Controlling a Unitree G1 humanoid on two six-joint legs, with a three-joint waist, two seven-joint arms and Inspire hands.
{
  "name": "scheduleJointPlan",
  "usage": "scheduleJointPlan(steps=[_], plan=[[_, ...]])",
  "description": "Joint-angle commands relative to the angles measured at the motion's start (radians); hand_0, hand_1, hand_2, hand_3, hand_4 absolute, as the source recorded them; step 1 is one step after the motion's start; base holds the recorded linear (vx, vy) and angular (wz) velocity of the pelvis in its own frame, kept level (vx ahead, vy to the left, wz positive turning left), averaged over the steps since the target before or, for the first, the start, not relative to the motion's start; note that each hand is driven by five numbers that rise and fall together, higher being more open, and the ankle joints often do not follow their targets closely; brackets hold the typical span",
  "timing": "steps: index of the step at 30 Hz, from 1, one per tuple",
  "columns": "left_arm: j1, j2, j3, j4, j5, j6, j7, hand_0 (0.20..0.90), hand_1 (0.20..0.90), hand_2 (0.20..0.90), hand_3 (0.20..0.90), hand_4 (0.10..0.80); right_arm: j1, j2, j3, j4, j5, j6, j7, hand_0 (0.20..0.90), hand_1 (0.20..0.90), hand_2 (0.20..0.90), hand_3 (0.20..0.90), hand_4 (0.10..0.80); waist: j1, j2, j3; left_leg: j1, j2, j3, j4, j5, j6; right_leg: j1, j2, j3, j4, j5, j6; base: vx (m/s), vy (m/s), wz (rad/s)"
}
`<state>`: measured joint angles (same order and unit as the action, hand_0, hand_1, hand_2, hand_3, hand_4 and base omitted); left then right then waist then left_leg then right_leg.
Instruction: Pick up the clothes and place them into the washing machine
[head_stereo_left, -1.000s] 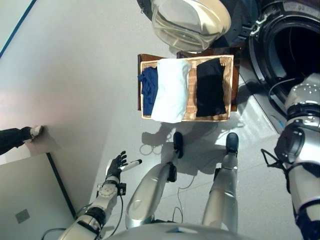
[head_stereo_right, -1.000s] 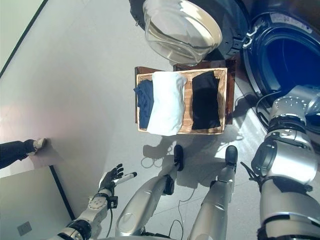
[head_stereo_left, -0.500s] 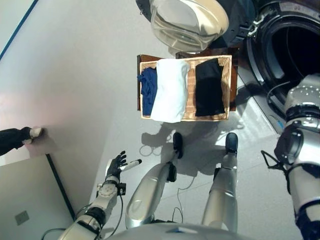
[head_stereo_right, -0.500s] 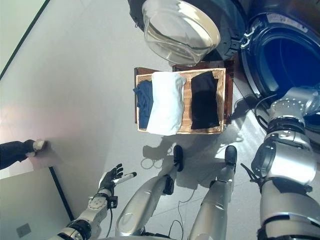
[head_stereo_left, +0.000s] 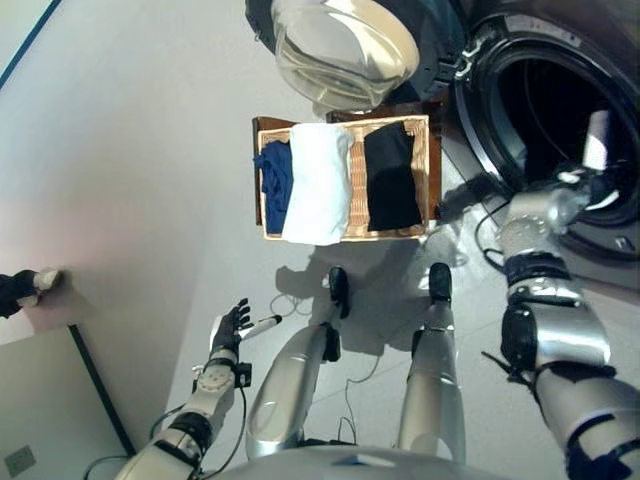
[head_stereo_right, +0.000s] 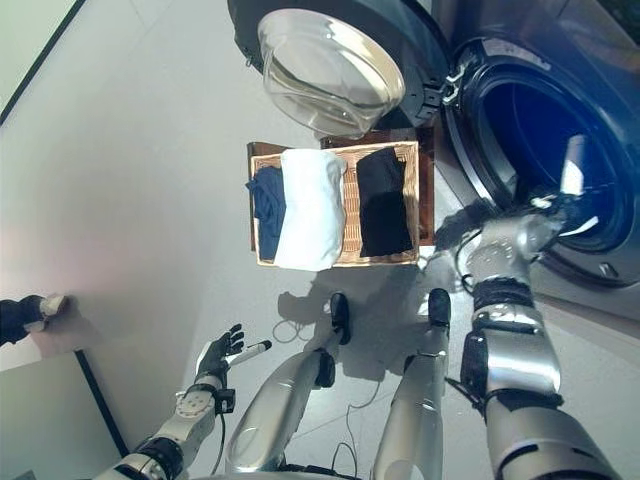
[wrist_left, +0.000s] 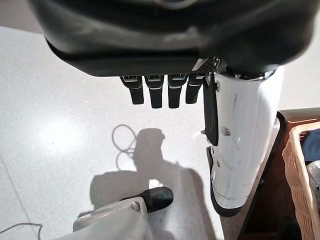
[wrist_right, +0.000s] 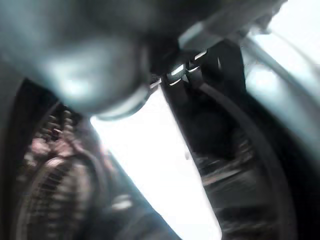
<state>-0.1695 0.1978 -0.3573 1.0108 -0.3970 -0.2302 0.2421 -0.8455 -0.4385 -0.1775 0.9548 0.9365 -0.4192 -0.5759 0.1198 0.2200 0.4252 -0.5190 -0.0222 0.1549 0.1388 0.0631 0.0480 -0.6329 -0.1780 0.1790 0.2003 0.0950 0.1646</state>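
A shallow wicker basket (head_stereo_left: 345, 236) rests on a low dark brown box (head_stereo_left: 258, 125) beside the washing machine. In it lie a blue garment (head_stereo_left: 274, 178), a white garment (head_stereo_left: 316, 180) and a black garment (head_stereo_left: 390, 175), side by side. My right hand (head_stereo_left: 590, 180) is at the rim of the machine's open drum (head_stereo_left: 545, 110), thumb upright, holding nothing; the right wrist view looks into the drum past its fingers (wrist_right: 182, 70). My left hand (head_stereo_left: 228, 330) hangs low at my left side, open and empty, far from the basket; its fingers (wrist_left: 160, 92) are straight.
The machine's round glass door (head_stereo_left: 345, 50) stands open just beyond the basket. A person's dark leg and light shoe (head_stereo_left: 30, 285) show at the left edge. A grey panel (head_stereo_left: 40, 400) lies at the lower left. Pale floor surrounds the basket.
The camera has turned toward the machine, so the whole picture has shifted. My right arm has drawn back to the drum opening. The left hand and the clothes have not moved.
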Motion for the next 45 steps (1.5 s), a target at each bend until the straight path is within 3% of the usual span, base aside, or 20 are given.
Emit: scheduleJointPlan(steps=[1, 10, 17, 22, 25, 28, 38, 45], plan=[[0.034, 0.045, 0.057, 0.035, 0.030, -0.032, 0.064, 0.900, 0.900, 0.900, 0.900, 0.800, 0.033, -0.029, 0.062, -0.105, -0.139, -0.023, -0.029, 0.900, 0.900, 0.900, 0.900, 0.800, 0.024, 0.000, -0.062, -0.032, 0.061, -0.038, 0.029, -0.021, -0.127, 0.029, 0.027, -0.022, 0.099, -0.088, -0.037, 0.000, 0.000, 0.00], [0.026, 0.052, 0.052, -0.001, 0.067, -0.023, 0.107, 0.900, 0.900, 0.900, 0.900, 0.800, 0.106, 0.138, 0.205, -0.181, -0.275, 0.045, -0.049, 0.900, 0.900, 0.900, 0.900, 0.800, 0.021, -0.025, -0.048, -0.017, 0.067, -0.035, 0.042, -0.027, -0.125, 0.049, 0.031, -0.024, 0.095, -0.088, -0.042, -0.001, 0.003, -0.01], [0.039, 0.060, 0.061, -0.029, 0.081, -0.021, 0.121, 0.900, 0.900, 0.900, 0.900, 0.800, 0.183, 0.164, 0.282, -0.225, -0.351, 0.088, -0.002, 0.900, 0.900, 0.900, 0.900, 0.800, 0.015, -0.045, -0.039, -0.011, 0.070, -0.040, 0.047, -0.024, -0.124, 0.061, 0.033, -0.029, 0.099, -0.086, -0.045, -0.001, 0.003, 0.02], [0.054, 0.068, 0.077, -0.065, 0.099, -0.027, 0.131, 0.900, 0.900, 0.900, 0.900, 0.800, 0.231, 0.110, 0.360, -0.264, -0.600, 0.169, 0.001, 0.900, 0.900, 0.900, 0.900, 0.800, 0.014, -0.064, -0.033, 0.000, 0.073, -0.045, 0.039, -0.015, -0.125, 0.074, 0.033, -0.037, 0.092, -0.080, -0.044, 0.000, 0.000, 0.00], [0.070, 0.082, 0.107, -0.091, 0.127, -0.040, 0.133, 0.900, 0.900, 0.900, 0.900, 0.800, 0.239, 0.016, 0.435, -0.275, -0.894, 0.260, 0.021, 0.900, 0.900, 0.900, 0.900, 0.800, 0.013, -0.078, -0.032, 0.003, 0.076, -0.049, 0.034, -0.009, -0.128, 0.081, 0.034, -0.042, 0.087, -0.077, -0.043, 0.000, 0.000, 0.00], [0.068, 0.093, 0.131, -0.078, 0.151, -0.042, 0.117, 0.900, 0.900, 0.900, 0.900, 0.800, 0.185, -0.053, 0.458, -0.239, -1.047, 0.313, 0.027, 0.900, 0.900, 0.900, 0.900, 0.800, 0.019, -0.093, -0.034, 0.005, 0.080, -0.056, 0.030, -0.003, -0.132, 0.084, 0.033, -0.051, 0.088, -0.078, -0.042, -0.004, -0.007, 0.04], [0.049, 0.072, 0.125, -0.065, 0.148, -0.044, 0.118, 0.900, 0.900, 0.900, 0.900, 0.800, 0.110, -0.024, 0.512, -0.211, -1.137, 0.326, 0.015, 0.900, 0.900, 0.900, 0.900, 0.800, 0.031, -0.097, -0.023, 0.015, 0.077, -0.065, 0.004, 0.013, -0.134, 0.094, 0.035, -0.061, 0.075, -0.073, -0.042, -0.005, -0.002, 0.01], [0.041, 0.083, 0.147, -0.093, 0.160, -0.071, 0.103, 0.900, 0.900, 0.900, 0.900, 0.800, -0.025, -0.167, 0.725, -0.200, -1.652, 0.460, 0.035, 0.900, 0.900, 0.900, 0.900, 0.800, 0.036, -0.100, -0.017, 0.016, 0.077, -0.069, 0.002, 0.012, -0.139, 0.092, 0.033, -0.063, 0.079, -0.074, -0.038, 0.000, 0.000, 0.00]])
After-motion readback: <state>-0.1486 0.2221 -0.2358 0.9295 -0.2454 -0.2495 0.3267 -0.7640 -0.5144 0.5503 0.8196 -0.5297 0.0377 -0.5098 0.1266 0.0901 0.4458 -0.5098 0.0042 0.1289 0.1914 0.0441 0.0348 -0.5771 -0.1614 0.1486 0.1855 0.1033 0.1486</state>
